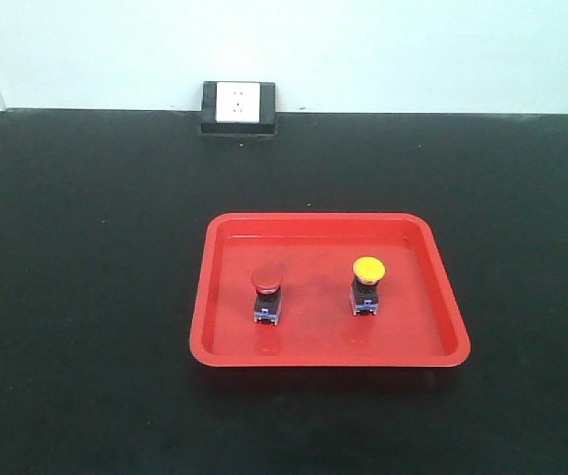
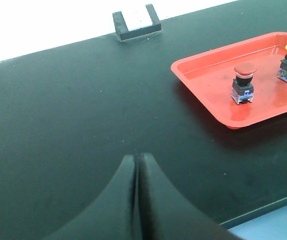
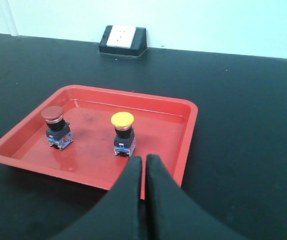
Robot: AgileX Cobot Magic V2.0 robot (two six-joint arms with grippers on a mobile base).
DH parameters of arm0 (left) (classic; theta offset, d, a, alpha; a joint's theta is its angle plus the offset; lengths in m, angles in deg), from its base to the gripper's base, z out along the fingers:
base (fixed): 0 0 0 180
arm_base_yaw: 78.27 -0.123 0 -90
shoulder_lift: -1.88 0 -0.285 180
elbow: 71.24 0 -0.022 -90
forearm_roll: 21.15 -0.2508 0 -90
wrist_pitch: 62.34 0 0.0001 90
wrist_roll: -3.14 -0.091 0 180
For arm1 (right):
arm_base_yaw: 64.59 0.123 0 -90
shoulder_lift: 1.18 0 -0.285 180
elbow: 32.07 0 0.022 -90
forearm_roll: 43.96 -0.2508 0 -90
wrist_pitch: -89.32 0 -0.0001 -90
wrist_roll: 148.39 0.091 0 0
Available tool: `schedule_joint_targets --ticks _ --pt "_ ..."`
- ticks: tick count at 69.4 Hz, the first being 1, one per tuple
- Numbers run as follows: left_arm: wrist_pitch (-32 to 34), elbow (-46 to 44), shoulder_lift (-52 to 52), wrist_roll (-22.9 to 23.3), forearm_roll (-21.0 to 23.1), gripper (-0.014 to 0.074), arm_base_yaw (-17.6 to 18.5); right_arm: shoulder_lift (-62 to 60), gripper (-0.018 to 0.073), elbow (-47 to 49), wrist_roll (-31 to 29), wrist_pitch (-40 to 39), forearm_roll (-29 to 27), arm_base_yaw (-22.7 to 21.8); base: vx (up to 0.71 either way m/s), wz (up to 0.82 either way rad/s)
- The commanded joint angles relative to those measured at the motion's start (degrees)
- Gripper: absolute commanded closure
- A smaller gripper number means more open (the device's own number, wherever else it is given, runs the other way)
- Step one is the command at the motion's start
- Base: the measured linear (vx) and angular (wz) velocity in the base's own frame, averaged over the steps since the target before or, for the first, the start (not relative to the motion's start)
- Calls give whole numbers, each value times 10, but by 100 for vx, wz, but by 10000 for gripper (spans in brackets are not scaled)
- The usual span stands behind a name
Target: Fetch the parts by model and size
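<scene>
Two parts stand upright in a red tray (image 1: 215, 297): a red-capped push button (image 1: 267, 293) on the left and a yellow-capped push button (image 1: 367, 284) on the right, each with a black body and blue base. Neither arm shows in the front view. In the left wrist view my left gripper (image 2: 137, 157) is shut and empty over the black table, well left of the tray (image 2: 203, 92) and the red button (image 2: 243, 82). In the right wrist view my right gripper (image 3: 144, 158) is shut and empty high above the table, well short of the yellow button (image 3: 123, 132), with the red button (image 3: 56, 126) further left.
A black socket box with a white face (image 1: 238, 107) sits at the back edge of the black table against the pale wall. The table's near edge (image 2: 263, 212) shows at the lower right of the left wrist view.
</scene>
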State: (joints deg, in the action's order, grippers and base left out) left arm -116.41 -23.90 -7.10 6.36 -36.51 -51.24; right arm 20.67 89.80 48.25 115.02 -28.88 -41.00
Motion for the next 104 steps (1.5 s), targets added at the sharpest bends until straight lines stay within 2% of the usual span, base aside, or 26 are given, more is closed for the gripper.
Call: schedule_joint_targets --ticks 1,37,41,47,55,80,87,94,104 --pt "43 -14 -10 0 -6 603 0 6 568 16 -3 -37 7 -2 0 0" --pt "44 -14 -10 0 -6 603 0 6 568 16 -3 -37 7 -2 0 0" --pt "67 -15 -10 0 -6 603 0 6 568 16 -3 -37 7 -2 0 0" --pt "138 -14 -11 0 -6 603 -9 6 568 16 -3 -37 7 -2 0 0" --pt "197 -14 -17 0 12 603 -47 6 568 16 -3 -37 7 -2 0 0" --pt "261 62 -16 -6 127 603 -207 6 568 16 -3 -37 5 -2 0 0" --pt "284 91 -16 -13 144 603 -249 6 568 16 -3 -38 6 -2 0 0" --pt "318 126 -9 -17 144 603 -272 6 568 16 -3 -38 6 -2 0 0" --pt "377 200 26 -16 144 603 -280 6 568 16 -3 -38 6 -2 0 0"
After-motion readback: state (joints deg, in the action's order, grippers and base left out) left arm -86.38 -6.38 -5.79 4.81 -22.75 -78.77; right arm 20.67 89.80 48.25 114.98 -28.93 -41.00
